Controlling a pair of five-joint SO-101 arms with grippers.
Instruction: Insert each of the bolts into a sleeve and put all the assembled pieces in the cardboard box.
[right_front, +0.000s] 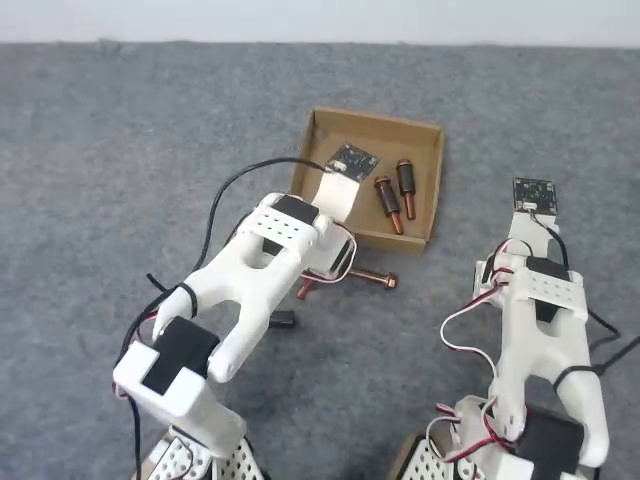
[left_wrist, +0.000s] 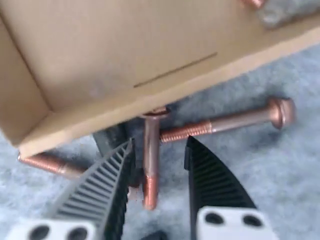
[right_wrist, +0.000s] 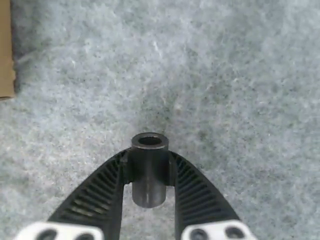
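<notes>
site: robotics lab table | evidence: exposed-wire left arm (right_front: 250, 290), grey felt mat (right_front: 90, 150)

A grey, felt-like mat (right_front: 120, 150) covers the worktop; a pale, plain wall (right_front: 300, 20) runs along the 12 o'clock edge.

The left arm (right_front: 262, 262) hides one end of the loose bolt (right_front: 375, 279) beside the cardboard box (right_front: 437, 180).

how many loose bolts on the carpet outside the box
3: one bolt inside the open left end effector, a second lying crosswise just beyond it, a third poking out beside the box wall. Others may hide under the arm.
</notes>
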